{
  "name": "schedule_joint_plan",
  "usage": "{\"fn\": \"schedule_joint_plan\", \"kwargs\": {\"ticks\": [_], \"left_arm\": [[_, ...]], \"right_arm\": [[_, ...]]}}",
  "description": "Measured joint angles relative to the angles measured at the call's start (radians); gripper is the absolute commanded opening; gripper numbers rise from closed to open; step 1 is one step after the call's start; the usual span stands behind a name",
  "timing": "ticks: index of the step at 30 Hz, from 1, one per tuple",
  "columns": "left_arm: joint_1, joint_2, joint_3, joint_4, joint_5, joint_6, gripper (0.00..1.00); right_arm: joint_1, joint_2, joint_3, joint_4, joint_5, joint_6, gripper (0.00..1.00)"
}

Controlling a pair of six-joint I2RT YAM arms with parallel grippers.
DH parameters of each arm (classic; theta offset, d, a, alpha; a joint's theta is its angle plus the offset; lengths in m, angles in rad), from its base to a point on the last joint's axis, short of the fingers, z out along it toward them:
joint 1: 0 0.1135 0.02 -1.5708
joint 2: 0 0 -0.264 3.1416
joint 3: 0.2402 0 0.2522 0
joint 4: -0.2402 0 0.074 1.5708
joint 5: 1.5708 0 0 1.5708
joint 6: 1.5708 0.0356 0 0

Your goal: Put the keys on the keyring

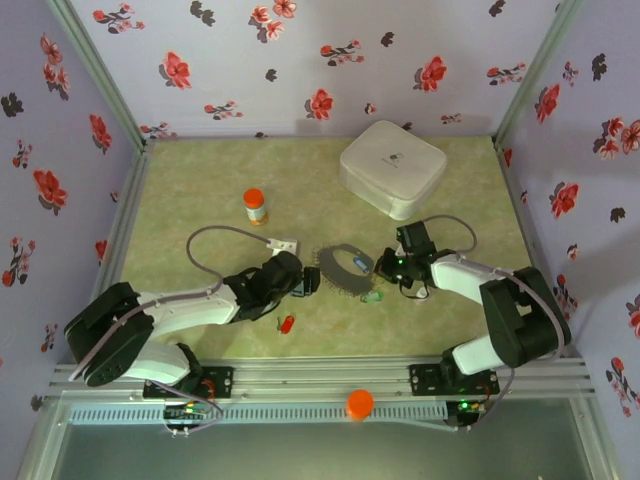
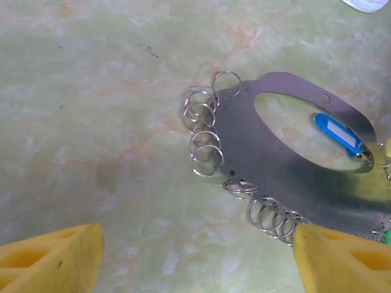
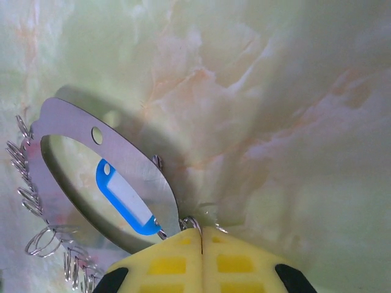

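Observation:
The keyring [image 1: 345,268] is a flat grey oval plate [image 2: 256,152] with several small wire rings [image 2: 204,131] along its edge. A blue-tagged key [image 2: 339,134] lies inside the oval's opening, and shows too in the right wrist view [image 3: 125,198]. A red-tagged key [image 1: 287,323] and a green one [image 1: 372,296] lie on the table near the plate. My left gripper [image 2: 198,232] is open at the plate's left end, its right fingertip [image 2: 317,244] beside the wire rings. My right gripper [image 3: 201,232] is shut at the plate's right end, pinching one small wire ring [image 3: 192,223].
An orange-capped bottle [image 1: 255,205] stands at the back left. A small white block [image 1: 281,244] is part of the left arm, at its cable's end. A white box [image 1: 392,167] sits at the back right. An orange cap [image 1: 359,403] rests on the front rail. Flowered walls close in three sides.

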Motion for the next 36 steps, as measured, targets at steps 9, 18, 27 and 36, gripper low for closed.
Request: {"fn": "schedule_joint_plan", "kwargs": {"ticks": [9,18,27,36], "left_arm": [[0.056,-0.084,-0.051,-0.010,-0.011,-0.013,0.82],[0.081,-0.116,-0.080,-0.023,-0.014,-0.032,0.82],[0.100,-0.184,-0.080,-0.087,-0.016,-0.014,0.84],[0.133,-0.261,-0.097,-0.119,-0.017,-0.004,0.84]], "right_arm": [[-0.080,-0.093,0.000,-0.098,0.016,-0.059,0.00],[-0.084,-0.097,0.023,-0.204,0.053,-0.121,0.30],[0.145,-0.110,0.231,-0.388,0.261,-0.312,0.39],[0.362,0.008,0.392,-0.476,0.357,-0.644,0.43]]}}
